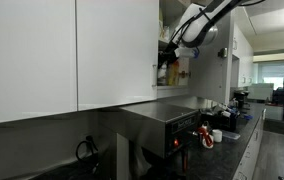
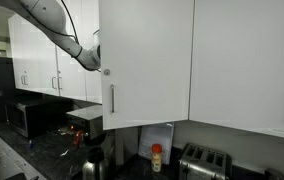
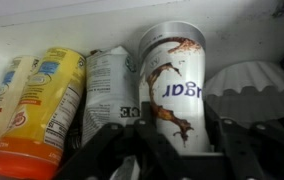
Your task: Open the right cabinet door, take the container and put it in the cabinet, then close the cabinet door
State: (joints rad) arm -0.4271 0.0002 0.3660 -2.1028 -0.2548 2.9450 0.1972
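While door (image 2: 147, 60) hides grip in an exterior view, wrist cam: end effector (image 3: 174, 142) gripping container (image 3: 172, 75)

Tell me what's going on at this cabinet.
The robot arm has its gripper inside the white wall cabinet, closed around the pale cylindrical jar with brown print. A pale packet and a yellow canister stand beside it on the shelf. The glossy white right cabinet door stands open; it is not yet shut.
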